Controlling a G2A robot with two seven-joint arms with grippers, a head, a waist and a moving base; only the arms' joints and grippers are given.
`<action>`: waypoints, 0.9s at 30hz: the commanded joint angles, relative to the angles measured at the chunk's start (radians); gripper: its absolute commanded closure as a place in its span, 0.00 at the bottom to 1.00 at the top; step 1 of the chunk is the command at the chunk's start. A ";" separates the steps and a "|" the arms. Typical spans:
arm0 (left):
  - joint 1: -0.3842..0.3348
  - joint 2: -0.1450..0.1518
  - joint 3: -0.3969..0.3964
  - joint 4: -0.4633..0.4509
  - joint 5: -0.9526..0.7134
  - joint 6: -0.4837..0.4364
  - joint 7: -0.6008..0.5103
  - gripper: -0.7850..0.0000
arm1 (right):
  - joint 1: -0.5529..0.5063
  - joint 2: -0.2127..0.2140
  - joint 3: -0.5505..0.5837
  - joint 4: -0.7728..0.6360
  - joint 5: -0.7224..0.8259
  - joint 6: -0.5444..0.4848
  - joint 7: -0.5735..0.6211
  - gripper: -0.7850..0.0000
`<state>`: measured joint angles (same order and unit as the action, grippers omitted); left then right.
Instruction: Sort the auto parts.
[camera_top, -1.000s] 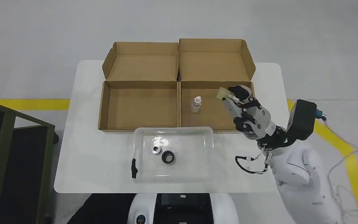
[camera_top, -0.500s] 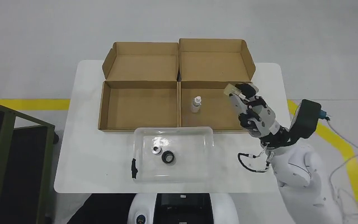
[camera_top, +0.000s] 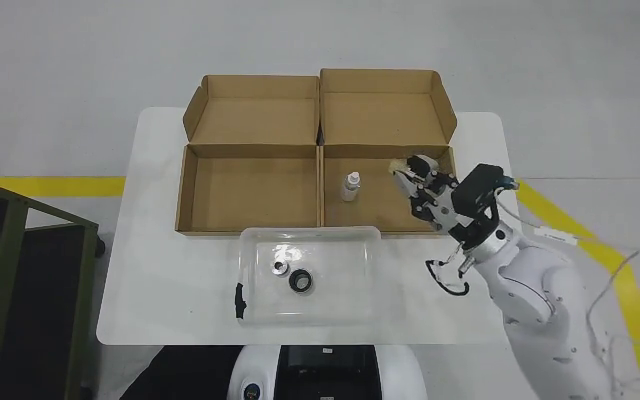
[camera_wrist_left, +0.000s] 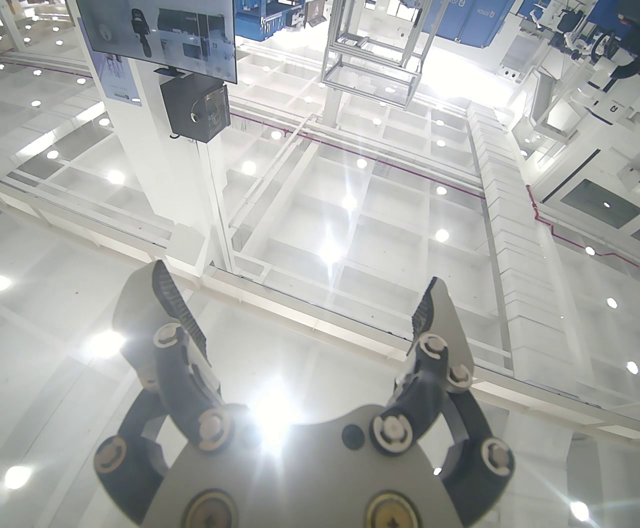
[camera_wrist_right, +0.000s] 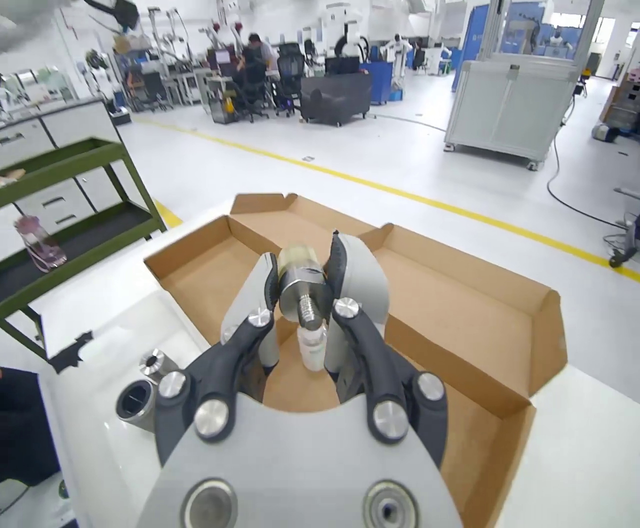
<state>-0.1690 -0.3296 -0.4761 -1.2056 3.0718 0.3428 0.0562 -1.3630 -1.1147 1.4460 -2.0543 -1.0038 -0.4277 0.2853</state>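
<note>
Robotics lab: workstations, robots, yellow floor line

a white table carries a left cardboard box and a right cardboard box, touching side by side, a clear tray near them, and a small black part just beside the tray.

A green cart stands on the floor near the white table, by a yellow line
</note>
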 joint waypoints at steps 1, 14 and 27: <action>0.000 0.000 0.000 0.000 0.000 0.000 0.000 0.00 | 0.010 0.002 0.004 0.009 -0.018 0.004 0.041 1.00; 0.000 0.000 0.000 0.000 0.000 0.000 0.000 0.00 | 0.146 0.001 -0.096 0.128 -0.151 0.037 0.272 1.00; 0.000 0.000 0.000 0.000 0.000 0.000 0.000 0.00 | 0.314 -0.014 -0.247 0.315 -0.175 -0.037 0.456 1.00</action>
<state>-0.1690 -0.3296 -0.4761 -1.2056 3.0718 0.3428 0.0562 -1.0619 -1.1270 1.2085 -1.7541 -1.1796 -0.4612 0.7277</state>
